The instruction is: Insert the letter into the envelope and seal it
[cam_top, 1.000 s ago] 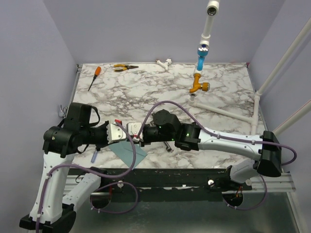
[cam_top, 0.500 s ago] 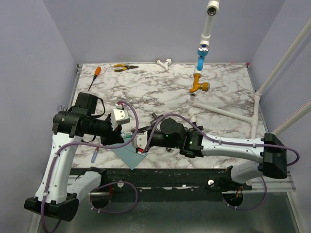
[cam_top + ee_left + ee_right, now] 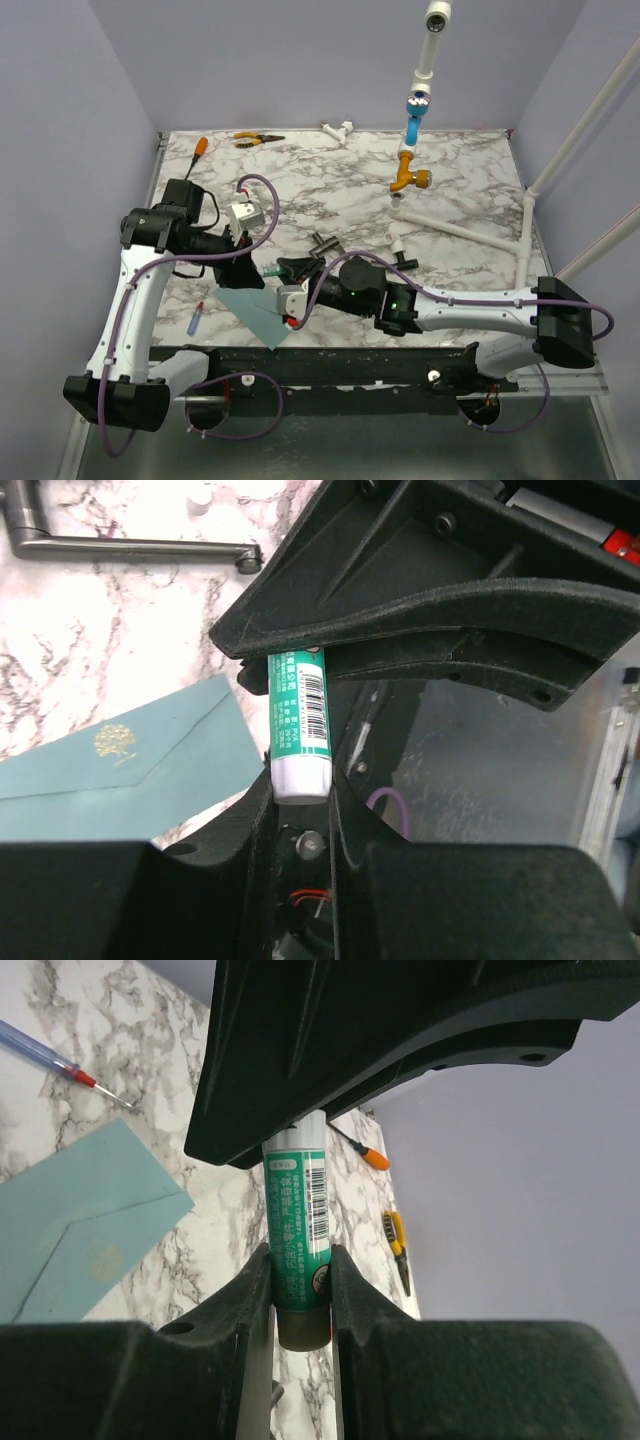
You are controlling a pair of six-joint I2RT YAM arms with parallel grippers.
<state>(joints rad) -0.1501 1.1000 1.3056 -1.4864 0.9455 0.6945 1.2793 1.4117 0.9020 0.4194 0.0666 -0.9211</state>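
The left jaws and the right jaws meet tip to tip, both pinching one green-and-white plastic glue stick (image 3: 298,730) with a barcode label. In the left wrist view its white end sits between the left jaws. In the right wrist view its dark end, probably the cap, sits between the right jaws. It looks like a pull or twist to uncap it.

The flat teal paper envelope (image 3: 262,310) lies on the marble tabletop (image 3: 450,170) just beneath the joined jaws and a little to their near side, with one corner reaching the near edge. Its pointed flap, marked with a small gold emblem, appears folded down. The small tan paper letter is not visible. It may already be inside, but I cannot tell.

The envelope should handle as light, thin and floppy. It is likely to skate on the smooth marble under any sideways push, and it creases easily. The flap's free edge or the corner at the tabletop edge looks the best place to take hold, with the other jaws pressing the body flat. The glue stick is stiff but smooth and round, so it could spin or slip in a light pinch.

The left arm (image 3: 135,300) bends up from its base, forearm running level toward the right. The right arm (image 3: 470,305) stretches low and far leftward along the near side, with its wrist facing the left one.
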